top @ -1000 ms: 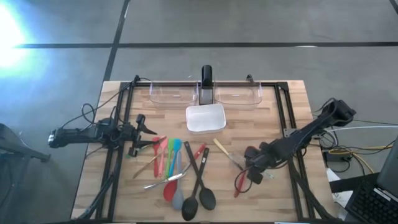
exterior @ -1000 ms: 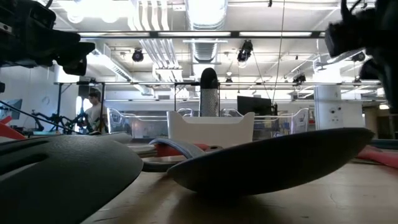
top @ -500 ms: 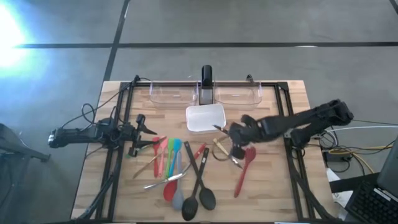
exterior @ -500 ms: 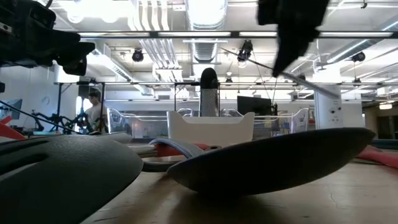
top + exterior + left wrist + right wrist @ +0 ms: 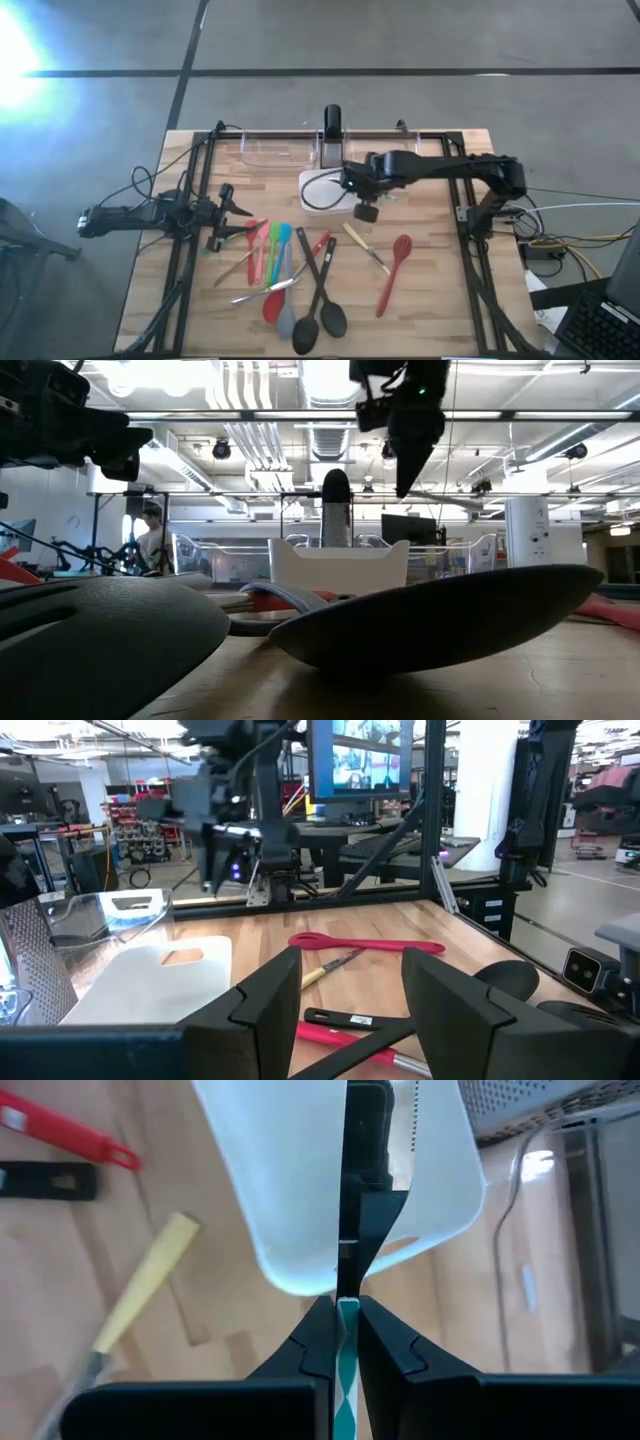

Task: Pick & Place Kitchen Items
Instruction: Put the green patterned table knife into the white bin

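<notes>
the right pincer, clamped on a slim green-striped utensil, hangs over the white dish and should centre before lowering; the left pincer waits apart.

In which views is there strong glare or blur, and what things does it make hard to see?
High view: a bright glare whitens the floor at the upper left corner; the table is evenly lit. Low view: the black spoons lie so near the lens that they are dark, blurred shapes, and the ceiling lights burn white. Right wrist view: the white dish is overexposed, and the wooden-handled utensil is soft.
</notes>
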